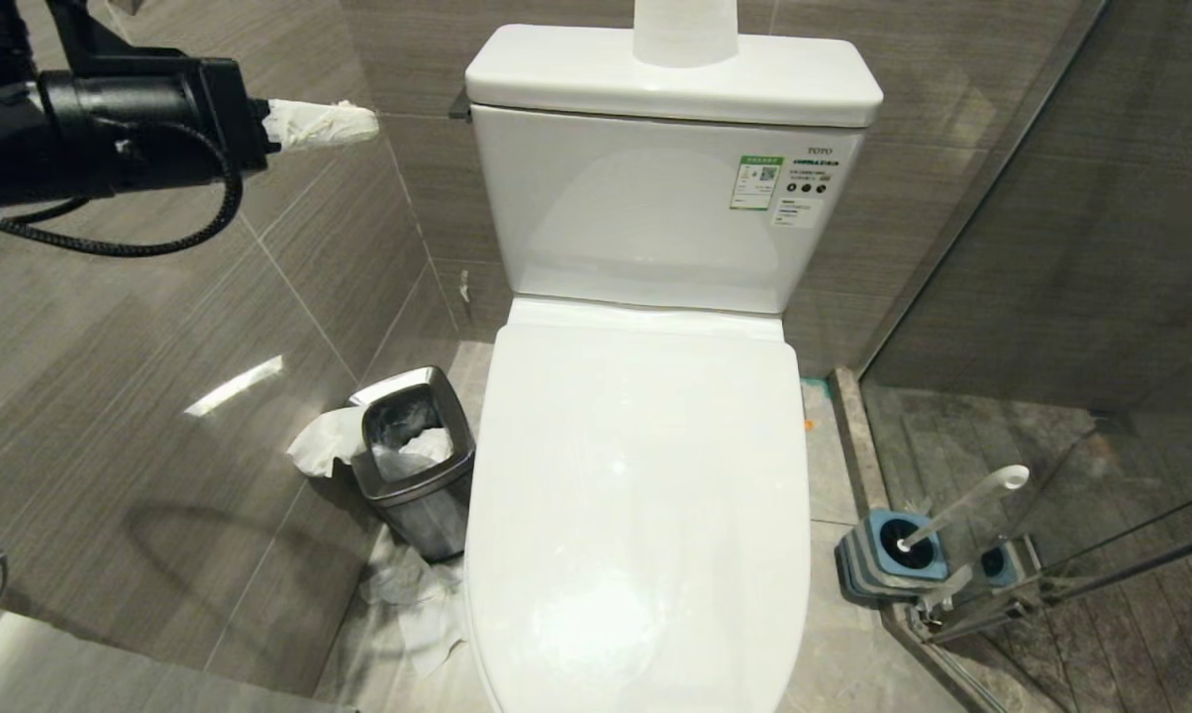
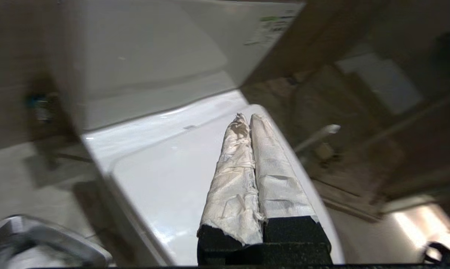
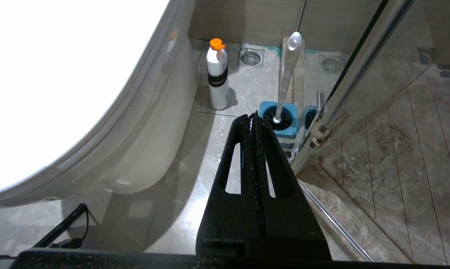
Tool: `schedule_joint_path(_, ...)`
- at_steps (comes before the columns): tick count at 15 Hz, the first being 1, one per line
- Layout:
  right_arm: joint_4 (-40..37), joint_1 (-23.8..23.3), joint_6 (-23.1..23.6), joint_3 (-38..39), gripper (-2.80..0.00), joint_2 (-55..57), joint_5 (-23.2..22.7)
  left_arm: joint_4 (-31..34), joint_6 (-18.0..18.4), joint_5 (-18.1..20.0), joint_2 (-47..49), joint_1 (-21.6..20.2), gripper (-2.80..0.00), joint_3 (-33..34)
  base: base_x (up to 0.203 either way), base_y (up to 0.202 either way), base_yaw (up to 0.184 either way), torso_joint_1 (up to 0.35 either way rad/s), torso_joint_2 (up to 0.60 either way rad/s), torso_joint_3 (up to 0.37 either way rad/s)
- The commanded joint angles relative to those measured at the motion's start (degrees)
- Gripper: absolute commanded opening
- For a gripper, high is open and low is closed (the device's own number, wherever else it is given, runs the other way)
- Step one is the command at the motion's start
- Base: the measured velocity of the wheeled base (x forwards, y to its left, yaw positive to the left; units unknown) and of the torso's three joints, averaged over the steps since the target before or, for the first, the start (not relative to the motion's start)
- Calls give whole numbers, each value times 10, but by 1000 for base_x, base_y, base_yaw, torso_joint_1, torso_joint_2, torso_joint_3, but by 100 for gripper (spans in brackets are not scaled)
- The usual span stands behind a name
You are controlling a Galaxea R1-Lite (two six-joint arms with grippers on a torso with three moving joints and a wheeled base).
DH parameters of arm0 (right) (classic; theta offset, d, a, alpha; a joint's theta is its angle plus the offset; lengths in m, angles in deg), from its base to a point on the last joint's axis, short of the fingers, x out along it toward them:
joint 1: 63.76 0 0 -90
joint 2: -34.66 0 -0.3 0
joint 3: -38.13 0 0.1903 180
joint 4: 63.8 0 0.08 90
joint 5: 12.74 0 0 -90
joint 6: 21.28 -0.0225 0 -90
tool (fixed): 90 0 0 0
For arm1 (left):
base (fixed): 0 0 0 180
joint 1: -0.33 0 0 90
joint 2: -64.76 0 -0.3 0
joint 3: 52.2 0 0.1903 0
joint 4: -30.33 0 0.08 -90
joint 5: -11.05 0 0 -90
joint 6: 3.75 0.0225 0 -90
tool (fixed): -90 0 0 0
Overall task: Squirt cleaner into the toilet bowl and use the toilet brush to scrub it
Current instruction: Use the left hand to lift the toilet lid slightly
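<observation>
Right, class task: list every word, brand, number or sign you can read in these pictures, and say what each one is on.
"TOTO": small brand mark on the toilet tank, upper right of its front.
Green-and-white sticker beside it: print and code square too small to read.
White label under the brand: a row of dark round symbols, then text lines, unreadable.
White bottle with orange cap: no readable text.

Closed lid (image 1: 645, 475) hides the toilet bowl — left wrist view blurred throughout.
</observation>
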Motion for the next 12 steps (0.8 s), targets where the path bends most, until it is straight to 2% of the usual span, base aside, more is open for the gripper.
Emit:
schedule_joint_path(1, 0, 0, 0, 0, -280, 0, 0, 2, -64, 104, 0, -1, -280, -7, 0, 0, 0, 0, 0, 0)
schedule_joint_path(2, 0, 0, 0, 0, -280, 0, 0, -1, -108, 140, 3, -1, -280, -13, 0, 0, 0, 0, 0, 0)
schedule_joint_path(3, 0, 0, 0, 0, -280, 0, 0, -6, -156, 157, 11, 1, -280, -26, 0, 0, 0, 0, 0, 0)
schedule_joint_path(5, 0, 0, 0, 0, -280, 0, 0, -21, -285, 164, 21, 8, -280, -56, 0, 0, 0, 0, 0, 0)
schedule_joint_path(6, 0, 0, 0, 0, -280, 0, 0, -42, -366, 164, 27, 10, -280, -71, 0, 0, 0, 0, 0, 0)
schedule_joint_path(7, 0, 0, 0, 0, -280, 0, 0, -89, -428, 165, 44, 11, -280, -83, 0, 0, 0, 0, 0, 0)
schedule_joint_path(8, 0, 0, 0, 0, -280, 0, 0, -135, -453, 169, 63, 9, -280, -88, 0, 0, 0, 0, 0, 0)
schedule_joint_path(9, 0, 0, 0, 0, -280, 0, 0, -160, -460, 179, 83, 6, -280, -89, 0, 0, 0, 0, 0, 0)
schedule_joint_path(10, 0, 0, 0, 0, -280, 0, 0, -174, -463, 209, 94, -4, -280, -90, 0, 0, 0, 0, 0, 0)
schedule_joint_path(12, 0, 0, 0, 0, -280, 0, 0, -182, -463, 294, 104, -28, -280, -88, 0, 0, 0, 0, 0, 0)
